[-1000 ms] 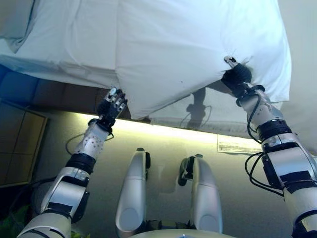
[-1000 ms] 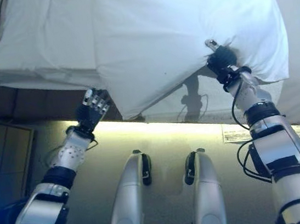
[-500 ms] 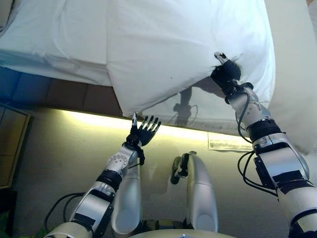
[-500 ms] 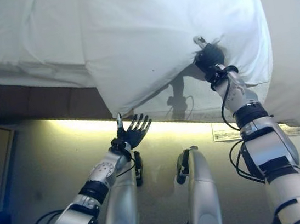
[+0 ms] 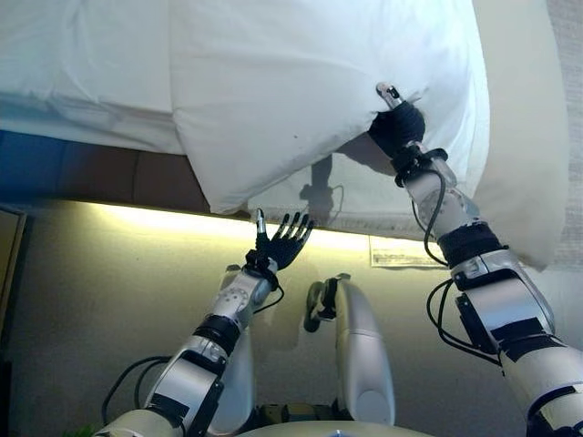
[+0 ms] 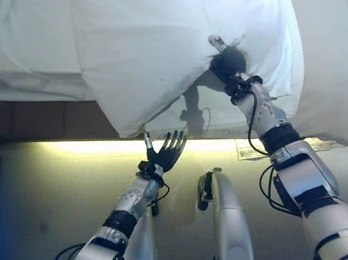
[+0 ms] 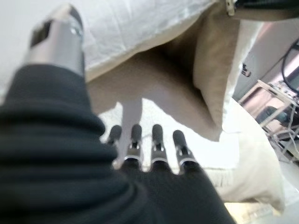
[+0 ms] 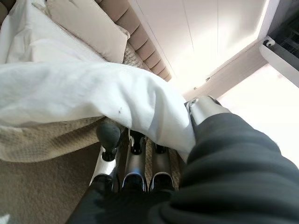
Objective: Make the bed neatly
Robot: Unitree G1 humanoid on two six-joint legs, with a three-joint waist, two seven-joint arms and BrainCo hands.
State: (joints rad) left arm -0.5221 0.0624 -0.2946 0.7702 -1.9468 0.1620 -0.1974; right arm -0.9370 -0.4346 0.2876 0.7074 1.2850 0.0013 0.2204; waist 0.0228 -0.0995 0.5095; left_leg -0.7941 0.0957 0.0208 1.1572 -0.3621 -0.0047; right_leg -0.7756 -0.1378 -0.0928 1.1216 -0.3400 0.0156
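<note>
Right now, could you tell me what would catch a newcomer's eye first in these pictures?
The big white cotton duvet fills the upper view, one edge lifted off the bed. The right robot hand is pinching that edge at the right, while the left robot hand hangs open below its drooping corner, touching nothing.

I count one white duvet draped over the bed edge, one beige pillow by the headboard, and my two hands, the left hand spread and the right hand pinching the duvet.
</note>
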